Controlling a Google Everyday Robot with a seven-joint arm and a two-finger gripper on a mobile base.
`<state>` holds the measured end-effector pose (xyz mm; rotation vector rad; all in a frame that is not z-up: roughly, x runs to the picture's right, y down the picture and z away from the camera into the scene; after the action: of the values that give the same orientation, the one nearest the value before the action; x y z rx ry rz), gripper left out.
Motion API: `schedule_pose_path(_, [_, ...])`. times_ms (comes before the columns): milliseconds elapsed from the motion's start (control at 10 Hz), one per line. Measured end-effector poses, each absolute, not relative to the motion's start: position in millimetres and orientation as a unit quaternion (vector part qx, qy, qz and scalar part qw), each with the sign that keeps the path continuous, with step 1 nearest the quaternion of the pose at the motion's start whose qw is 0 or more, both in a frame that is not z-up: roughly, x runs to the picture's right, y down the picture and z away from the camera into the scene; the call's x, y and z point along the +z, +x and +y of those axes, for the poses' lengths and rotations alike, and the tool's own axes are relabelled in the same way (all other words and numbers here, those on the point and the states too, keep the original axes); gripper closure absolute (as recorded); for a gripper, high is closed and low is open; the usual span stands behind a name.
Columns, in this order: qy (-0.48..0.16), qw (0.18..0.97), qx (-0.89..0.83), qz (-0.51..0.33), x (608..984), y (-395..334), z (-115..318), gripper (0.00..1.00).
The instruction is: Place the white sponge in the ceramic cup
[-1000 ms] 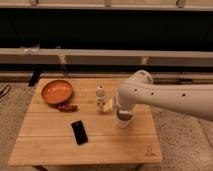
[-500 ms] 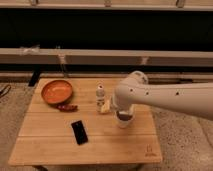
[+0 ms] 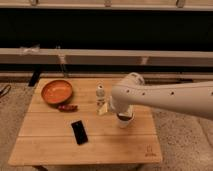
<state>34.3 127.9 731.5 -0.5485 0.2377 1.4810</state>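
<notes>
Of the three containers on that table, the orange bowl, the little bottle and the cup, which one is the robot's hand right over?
The ceramic cup, right of the small white bottle. The gripper hangs directly over it; the orange bowl sits far off at the table's left end.

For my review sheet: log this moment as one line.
gripper: over ceramic cup, open | sponge not in cup | bottle, phone, orange bowl on table

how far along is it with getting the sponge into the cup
Not far yet. The white sponge is still on the wooden table, left of the ceramic cup. Left: pick it up, move it over the cup and drop it in.
</notes>
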Motion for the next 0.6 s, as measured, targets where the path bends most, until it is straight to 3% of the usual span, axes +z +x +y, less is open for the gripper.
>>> schedule_pose_path(600, [-0.262, 0.703, 0.650, 0.122, 736, 27, 147, 0.20])
